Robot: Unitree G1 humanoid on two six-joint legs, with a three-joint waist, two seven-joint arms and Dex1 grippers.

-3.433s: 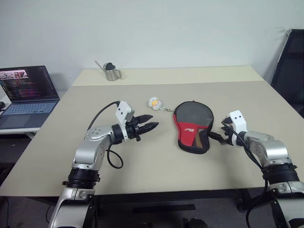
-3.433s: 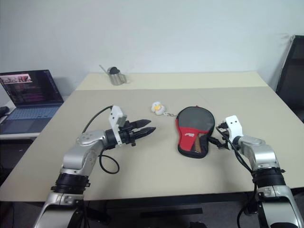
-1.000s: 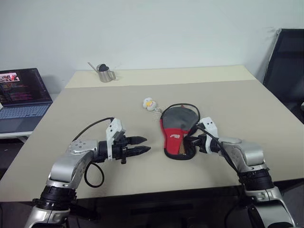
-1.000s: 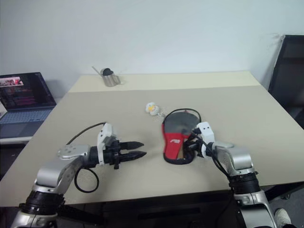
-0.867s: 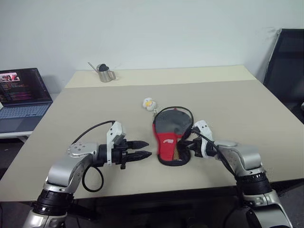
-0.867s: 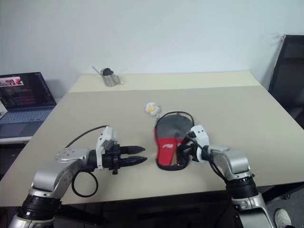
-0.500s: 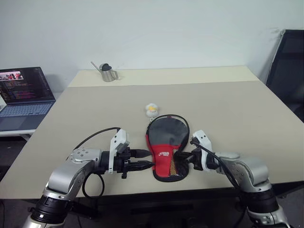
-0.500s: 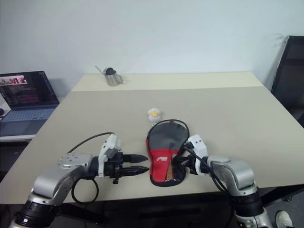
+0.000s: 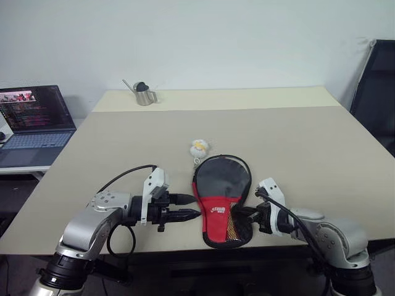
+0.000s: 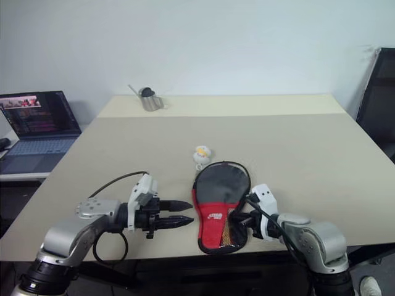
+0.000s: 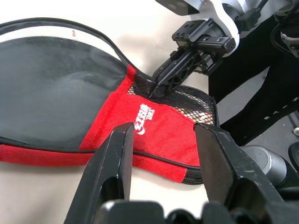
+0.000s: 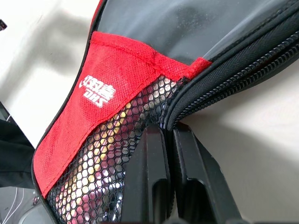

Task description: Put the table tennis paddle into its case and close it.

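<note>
A beige surface point(image 9: 308, 142) by a white wall carries the case point(image 9: 221, 198), a laptop point(image 9: 34, 123) beside it. Left fingers point(image 9: 185, 206) spread; right fingers point(image 9: 242, 214) pinch the case's edge.

The table tennis paddle point(image 12: 110, 154) is almost wholly hidden inside the case point(image 9: 221, 200); only stripes of its handle glint through the mesh. The laptop point(image 9: 34, 123), at ten o'clock from the case, is cut by the frame edge, its screen text too small to read. The chair point(image 9: 375, 92) at two o'clock is also cropped.
</note>
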